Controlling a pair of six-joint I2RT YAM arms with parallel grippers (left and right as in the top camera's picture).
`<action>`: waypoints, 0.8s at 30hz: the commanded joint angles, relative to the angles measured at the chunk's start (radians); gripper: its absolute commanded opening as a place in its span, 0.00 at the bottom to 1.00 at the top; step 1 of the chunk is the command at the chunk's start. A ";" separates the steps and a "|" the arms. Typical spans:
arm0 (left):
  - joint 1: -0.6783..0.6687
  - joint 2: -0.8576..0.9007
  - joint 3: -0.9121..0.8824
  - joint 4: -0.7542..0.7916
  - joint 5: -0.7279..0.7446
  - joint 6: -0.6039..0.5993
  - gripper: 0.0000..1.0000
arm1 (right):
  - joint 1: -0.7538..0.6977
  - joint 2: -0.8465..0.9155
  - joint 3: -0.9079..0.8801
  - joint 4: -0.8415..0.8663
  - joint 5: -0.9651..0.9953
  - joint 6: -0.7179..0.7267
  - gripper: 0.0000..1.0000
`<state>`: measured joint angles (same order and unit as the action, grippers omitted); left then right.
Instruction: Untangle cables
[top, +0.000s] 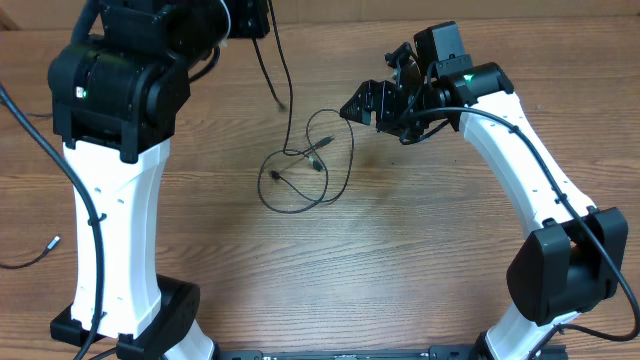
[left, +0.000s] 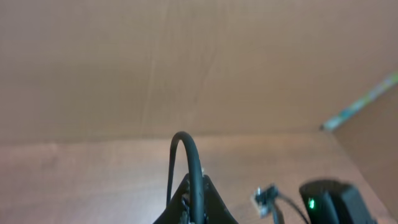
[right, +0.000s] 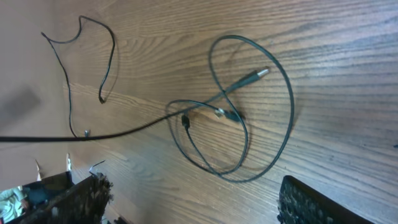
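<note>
Cables (top: 305, 170) lie in a loose tangle of overlapping loops at the middle of the wooden table (top: 400, 260), with a silvery plug end (right: 261, 73) pointing across the knot. The right gripper (right: 189, 202) hovers just beside the tangle, jaws wide apart and holding nothing. Its fingers (right: 311, 202) frame the loops in the wrist view, with bare wood between them and the cords. The left gripper (left: 193, 208), high at the table's far side, has its jaws together, clamped on one black cord (left: 186, 155) that arches out above the fingertips. From overhead, that cord hangs down from the gripper toward the tangle. A stray cable (top: 30, 258) lies well apart at the table's left edge, beyond the white upright of the left arm (top: 110, 230). Thicker black wiring (top: 520, 130) runs along the right arm. A plain brown wall (left: 186, 62) backs the table.
</note>
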<state>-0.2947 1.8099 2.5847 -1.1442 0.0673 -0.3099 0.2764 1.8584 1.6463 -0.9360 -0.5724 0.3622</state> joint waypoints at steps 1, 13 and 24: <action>-0.006 -0.098 -0.001 0.114 -0.048 0.018 0.04 | 0.005 0.002 -0.004 -0.013 0.014 -0.003 0.86; -0.007 -0.295 -0.001 0.375 -0.008 -0.037 0.04 | 0.005 0.002 -0.004 -0.024 0.040 -0.003 0.86; -0.006 -0.278 -0.003 0.402 -0.341 -0.222 0.04 | 0.005 0.002 -0.004 -0.043 0.041 -0.023 0.86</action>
<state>-0.2947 1.5375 2.5820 -0.7574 -0.1211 -0.3408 0.2768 1.8584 1.6463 -0.9874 -0.5415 0.3569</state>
